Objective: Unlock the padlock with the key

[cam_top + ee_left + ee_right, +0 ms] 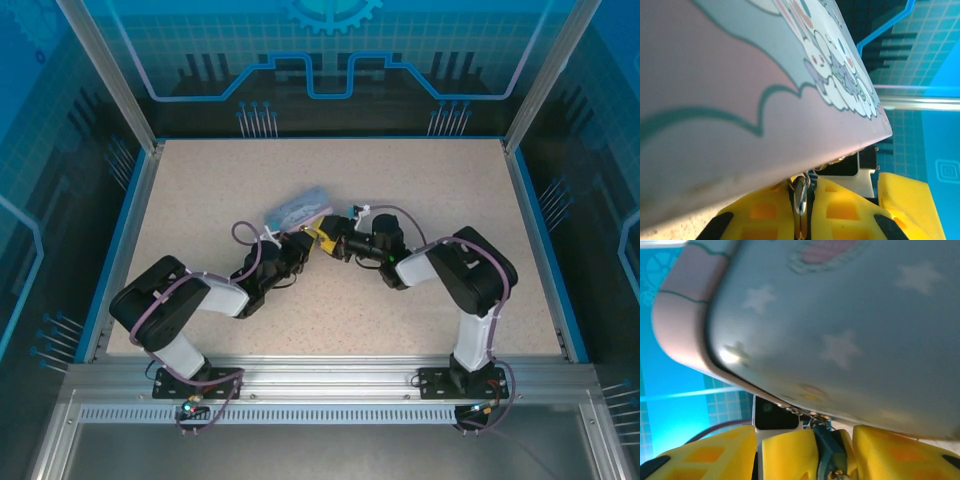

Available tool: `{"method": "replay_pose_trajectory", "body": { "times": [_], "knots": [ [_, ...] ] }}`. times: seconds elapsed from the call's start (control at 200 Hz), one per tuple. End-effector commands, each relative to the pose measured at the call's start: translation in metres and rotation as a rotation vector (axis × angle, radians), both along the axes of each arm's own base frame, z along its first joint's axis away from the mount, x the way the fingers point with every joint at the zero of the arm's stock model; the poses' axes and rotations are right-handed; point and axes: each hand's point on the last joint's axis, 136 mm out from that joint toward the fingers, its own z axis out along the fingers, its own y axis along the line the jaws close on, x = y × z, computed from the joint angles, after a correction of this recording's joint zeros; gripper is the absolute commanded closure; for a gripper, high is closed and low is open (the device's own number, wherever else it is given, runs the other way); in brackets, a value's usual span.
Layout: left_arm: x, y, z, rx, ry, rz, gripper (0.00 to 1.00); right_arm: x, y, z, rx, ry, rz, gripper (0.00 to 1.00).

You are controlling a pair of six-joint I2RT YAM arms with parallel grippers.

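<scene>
Top view: the left gripper and right gripper meet at the middle of the table, on the near side of the tin box.

Left wrist: the left jaws are clamped on the padlock under the tin's edge.

Right wrist: the right jaws stand apart around it. Whether the key sits in it is too hidden to tell.

Hold the padlock steady and grip the key squarely before turning.

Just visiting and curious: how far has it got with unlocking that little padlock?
Done: the left gripper and right gripper meet at the tin. In hand: the left pinches the padlock; it sits between the right's fingers. Left: it hangs at the tin's edge, so unlocking seems unfinished.
</scene>
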Motion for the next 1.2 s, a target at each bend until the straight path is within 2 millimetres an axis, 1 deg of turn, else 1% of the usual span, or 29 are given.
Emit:
{"method": "replay_pose_trajectory", "body": {
  "times": [0.0, 0.18, 0.315, 0.37, 0.425, 0.44, 0.455, 0.475, 0.525, 0.59, 0.63, 0.705, 0.845, 0.92, 1.051, 1.196],
  "knots": [
    [-0.008, -0.013, 0.005, -0.003, 0.001, -0.079, 1.0, -0.009, -0.012, 0.016, -0.061, -0.091, 0.069, 0.45],
    [-0.006, -0.013, 0.003, 0.023, 0.024, -0.088, 1.0, -0.032, -0.032, 0.003, -0.27, -0.103, 0.122, 0.4],
    [-0.002, -0.01, 0.002, 0.03, 0.043, -0.087, 1.0, -0.049, -0.054, -0.003, -0.505, -0.165, 0.161, 0.38],
    [-0.002, -0.01, 0.001, 0.033, 0.064, -0.093, 1.0, -0.053, -0.06, 0.003, -0.614, -0.243, 0.181, 0.39],
    [-0.002, -0.01, 0.001, 0.043, 0.079, -0.103, 1.0, -0.058, -0.065, 0.011, -0.77, -0.365, 0.225, 0.4],
    [-0.003, -0.01, 0.002, 0.047, 0.083, -0.106, 1.0, -0.061, -0.066, 0.01, -0.808, -0.392, 0.248, 0.41],
    [-0.003, -0.009, 0.001, 0.053, 0.091, -0.108, 1.0, -0.06, -0.064, 0.019, -0.832, -0.437, 0.262, 0.42],
    [-0.004, -0.009, 0.001, 0.06, 0.096, -0.113, 1.0, -0.062, -0.062, 0.022, -0.877, -0.489, 0.294, 0.43],
    [-0.004, -0.009, 0.003, 0.074, 0.109, -0.126, 1.0, -0.066, -0.063, 0.022, -1.0, -0.582, 0.351, 0.44],
    [-0.004, -0.009, 0.005, 0.087, 0.125, -0.136, 1.0, -0.069, -0.061, 0.02, -1.086, -0.674, 0.413, 0.46],
    [-0.004, -0.01, 0.006, 0.094, 0.138, -0.148, 1.0, -0.07, -0.059, 0.018, -1.109, -0.716, 0.436, 0.47],
    [-0.004, -0.011, 0.008, 0.096, 0.162, -0.168, 1.0, -0.069, -0.055, 0.01, -1.136, -0.759, 0.468, 0.51],
    [-0.006, -0.016, 0.01, 0.096, 0.2, -0.213, 1.0, -0.069, -0.048, -0.004, -1.166, -0.824, 0.514, 0.52],
    [-0.006, -0.018, 0.011, 0.095, 0.219, -0.228, 1.0, -0.066, -0.047, -0.008, -1.179, -0.832, 0.517, 0.52],
    [-0.005, -0.021, 0.013, 0.089, 0.238, -0.254, 1.0, -0.063, -0.036, -0.011, -1.163, -0.849, 0.538, 0.52],
    [-0.006, -0.024, 0.015, 0.086, 0.249, -0.278, 1.0, -0.057, -0.029, -0.02, -1.183, -0.856, 0.556, 0.53]
  ]
}}
